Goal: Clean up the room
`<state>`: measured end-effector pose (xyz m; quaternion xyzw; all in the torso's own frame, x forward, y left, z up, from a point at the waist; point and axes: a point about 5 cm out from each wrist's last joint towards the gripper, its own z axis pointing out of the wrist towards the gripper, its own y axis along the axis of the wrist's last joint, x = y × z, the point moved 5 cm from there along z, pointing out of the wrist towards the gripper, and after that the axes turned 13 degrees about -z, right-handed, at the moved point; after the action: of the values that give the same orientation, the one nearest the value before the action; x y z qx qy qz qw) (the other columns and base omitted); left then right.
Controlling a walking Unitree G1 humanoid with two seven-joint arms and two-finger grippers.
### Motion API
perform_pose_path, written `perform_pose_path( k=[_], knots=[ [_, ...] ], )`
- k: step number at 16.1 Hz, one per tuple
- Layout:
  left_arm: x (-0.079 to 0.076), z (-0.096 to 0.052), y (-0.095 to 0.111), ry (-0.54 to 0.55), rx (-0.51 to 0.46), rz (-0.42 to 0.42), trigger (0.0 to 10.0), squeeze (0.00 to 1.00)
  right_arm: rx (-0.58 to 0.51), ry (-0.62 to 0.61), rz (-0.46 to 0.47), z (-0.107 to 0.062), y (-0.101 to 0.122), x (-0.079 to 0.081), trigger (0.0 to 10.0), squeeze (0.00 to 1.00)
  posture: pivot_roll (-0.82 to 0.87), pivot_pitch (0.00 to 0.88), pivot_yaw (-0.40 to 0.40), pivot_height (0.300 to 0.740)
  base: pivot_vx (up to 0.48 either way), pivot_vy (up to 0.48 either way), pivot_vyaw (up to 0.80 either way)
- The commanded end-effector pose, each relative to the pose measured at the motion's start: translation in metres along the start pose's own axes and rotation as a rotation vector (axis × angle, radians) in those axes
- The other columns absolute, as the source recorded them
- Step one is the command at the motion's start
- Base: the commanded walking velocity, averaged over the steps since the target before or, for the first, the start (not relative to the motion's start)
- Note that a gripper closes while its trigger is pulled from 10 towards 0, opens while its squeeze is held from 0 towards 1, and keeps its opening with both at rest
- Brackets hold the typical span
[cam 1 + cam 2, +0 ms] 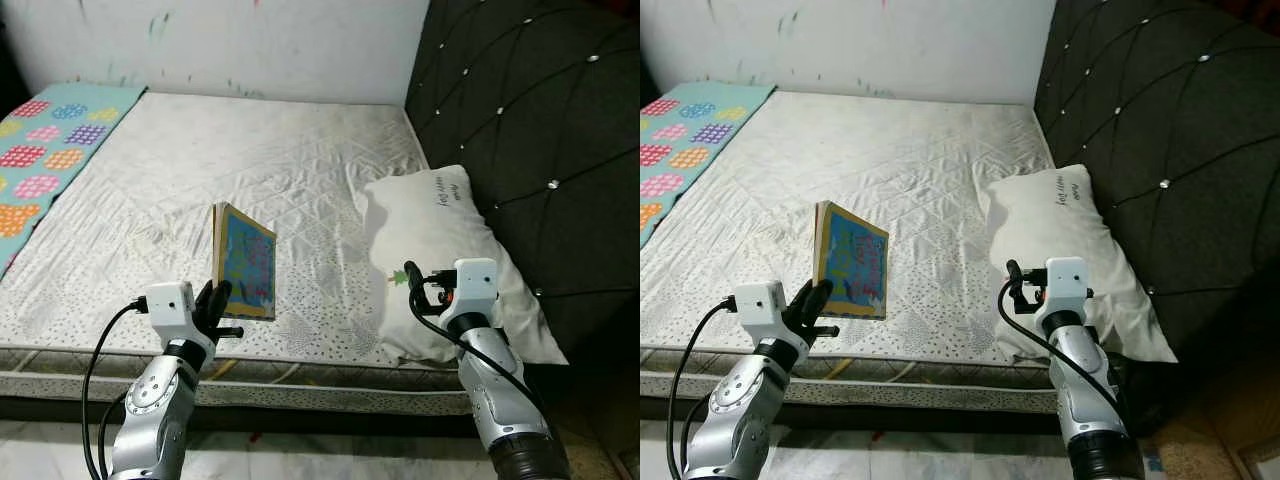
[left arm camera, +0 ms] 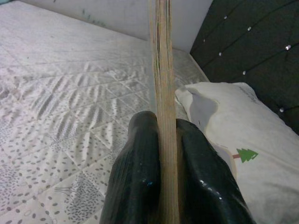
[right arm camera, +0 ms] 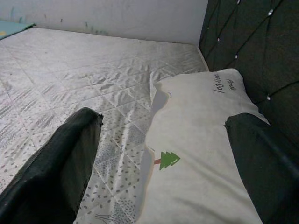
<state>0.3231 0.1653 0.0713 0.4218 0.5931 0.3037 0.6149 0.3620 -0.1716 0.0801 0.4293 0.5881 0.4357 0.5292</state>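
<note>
My left gripper [image 1: 216, 303] is shut on the lower corner of a thin picture book [image 1: 247, 260] with a blue cover, held upright on its edge above the front of the mattress [image 1: 240, 170]. In the left wrist view the book's page edge [image 2: 162, 70] stands clamped between both black fingers [image 2: 135, 182]. A white pillow [image 1: 440, 250] with a small green tree print [image 3: 169, 159] lies against the headboard on the right. My right gripper [image 1: 418, 283] hovers open over the pillow's front end, its fingers [image 3: 60, 163] spread wide with nothing between them.
A dark tufted headboard [image 1: 530, 120] rises along the right side. At the far left of the mattress lies a teal blanket [image 1: 50, 140] with coloured patches. A marked white wall [image 1: 230, 40] backs the bed, and pale floor [image 1: 300, 455] runs below the bed's front edge.
</note>
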Motion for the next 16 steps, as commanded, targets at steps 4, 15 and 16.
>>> perform_pose_path(
  k=[4, 15, 16],
  knots=[
    [-0.0079, 0.002, 0.0133, -0.041, -0.051, 0.001, 10.0, 0.0, -0.008, -0.008, 0.007, 0.0021, 0.0036, -0.0018, 10.0, 0.0, -0.1, 0.0, -0.043, 0.74, 0.317, 0.0, 0.0],
    [-0.006, 0.0022, 0.0133, -0.027, -0.043, 0.01, 10.0, 0.0, 0.008, -0.027, 0.019, 0.0019, 0.0, -0.0056, 10.0, 0.0, -0.1, 0.0, -0.043, 0.74, 0.288, 0.0, -0.25],
    [-0.0036, 0.0023, 0.0123, -0.009, -0.038, 0.008, 10.0, 0.0, 0.009, -0.027, 0.019, 0.0019, -0.0004, -0.0058, 10.0, 0.0, -0.1, 0.0, -0.043, 0.74, 0.0, 0.0, 0.0]
  ],
)
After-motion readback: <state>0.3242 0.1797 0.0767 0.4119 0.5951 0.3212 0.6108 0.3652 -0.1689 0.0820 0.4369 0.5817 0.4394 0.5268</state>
